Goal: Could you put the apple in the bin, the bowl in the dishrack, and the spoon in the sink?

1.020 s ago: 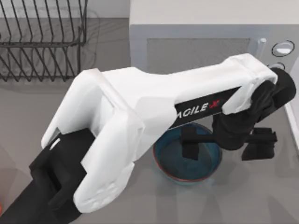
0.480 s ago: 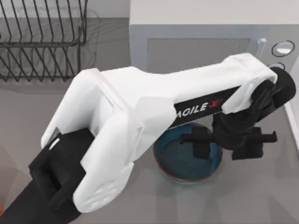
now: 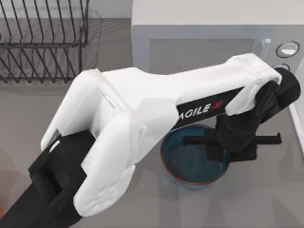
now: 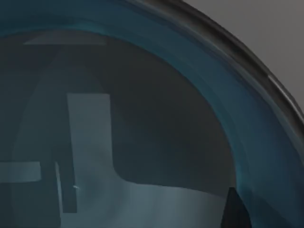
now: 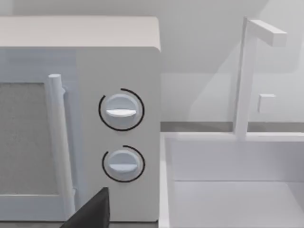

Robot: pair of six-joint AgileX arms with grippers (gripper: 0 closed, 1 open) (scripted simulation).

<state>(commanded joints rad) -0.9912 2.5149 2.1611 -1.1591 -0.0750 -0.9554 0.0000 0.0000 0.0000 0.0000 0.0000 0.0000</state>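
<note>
bowl (image 3: pixel 190 164) front of microwave (image 3: pixel 209 42), dishrack (image 3: pixel 42 42) left of microwave

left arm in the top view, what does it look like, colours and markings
The left arm has bulky white shells over black segments at both ends. A black strip along its side carries white AGILEX lettering with a red X. Its tool is all black, blocky, with a thin crossbar and flat fingers.

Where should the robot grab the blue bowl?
Probably the bowl's thin rim on its right side, from above, one finger inside the wall and one outside. It sits upright, too wide to span, and the left gripper already hangs there.
</note>
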